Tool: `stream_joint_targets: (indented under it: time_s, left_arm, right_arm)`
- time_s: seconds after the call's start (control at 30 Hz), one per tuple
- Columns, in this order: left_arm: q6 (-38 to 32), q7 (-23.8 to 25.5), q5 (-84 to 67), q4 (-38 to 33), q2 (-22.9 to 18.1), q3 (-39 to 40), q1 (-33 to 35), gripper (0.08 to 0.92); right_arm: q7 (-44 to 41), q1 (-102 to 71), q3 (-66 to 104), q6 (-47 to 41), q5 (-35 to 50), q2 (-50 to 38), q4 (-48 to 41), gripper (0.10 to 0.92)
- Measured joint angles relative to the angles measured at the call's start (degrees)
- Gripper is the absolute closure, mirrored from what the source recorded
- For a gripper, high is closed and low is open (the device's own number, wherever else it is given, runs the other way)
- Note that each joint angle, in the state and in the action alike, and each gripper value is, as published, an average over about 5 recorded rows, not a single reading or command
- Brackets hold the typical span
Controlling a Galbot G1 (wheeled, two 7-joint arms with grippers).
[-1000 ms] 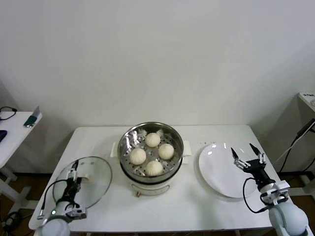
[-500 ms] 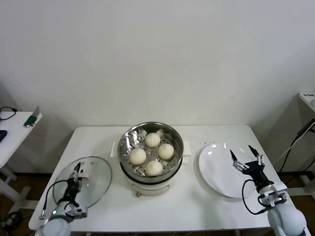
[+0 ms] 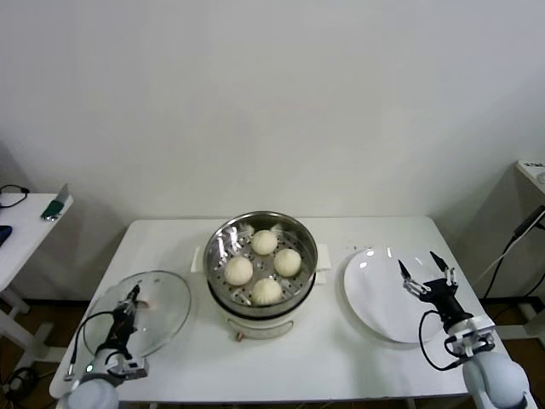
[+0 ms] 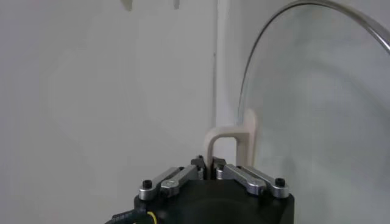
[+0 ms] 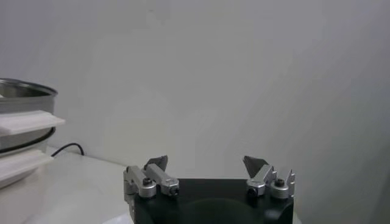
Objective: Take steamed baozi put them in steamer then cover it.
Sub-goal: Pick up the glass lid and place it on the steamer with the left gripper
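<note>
Several cream-white baozi (image 3: 264, 242) lie in the shiny round steamer (image 3: 220, 247) at the table's middle. The clear glass cover (image 3: 162, 298) sits on the table to the steamer's left. My left gripper (image 3: 132, 300) is shut on the cover's cream handle (image 4: 230, 137). In the left wrist view the left gripper (image 4: 210, 167) pinches the handle's leg, with the glass of the cover (image 4: 317, 91) beyond it. My right gripper (image 3: 423, 273) hovers open and empty over the white plate (image 3: 379, 302). The right wrist view also shows the right gripper (image 5: 207, 163) with its fingers wide apart.
The white plate lies bare to the steamer's right, near the table's right edge. A side table (image 3: 25, 217) with small items stands at the far left. The steamer's white side handle (image 5: 27, 122) shows in the right wrist view.
My left gripper has closed on the cover's handle, and the cover has shifted slightly left. The right gripper has drifted a little nearer to me, still open.
</note>
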Motion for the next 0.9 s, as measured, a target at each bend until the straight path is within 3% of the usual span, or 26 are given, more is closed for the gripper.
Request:
stream_joint_targets:
  time_s: [0.27,0.5,0.9]
  left_arm:
    - [3.37,-0.21,-2.77,-6.87,1.7,-0.44,3.43,0.851]
    - [10.6,-0.33,-4.91,-16.58,4.69,-0.29,7.76,0.851]
    - [26.27,1.59,-8.42,-30.26,15.12,4.89,10.54,0.851]
  right_arm:
    - [-0.04,1.08,-0.82,0.22,-0.54,-0.8,-0.92,0.203]
    - [-0.04,2.51,-2.01,0.19,-1.2,-1.65,-2.05,0.203]
    - [0.02,5.33,-4.86,0.19,-3.12,-1.53,-4.07,0.203]
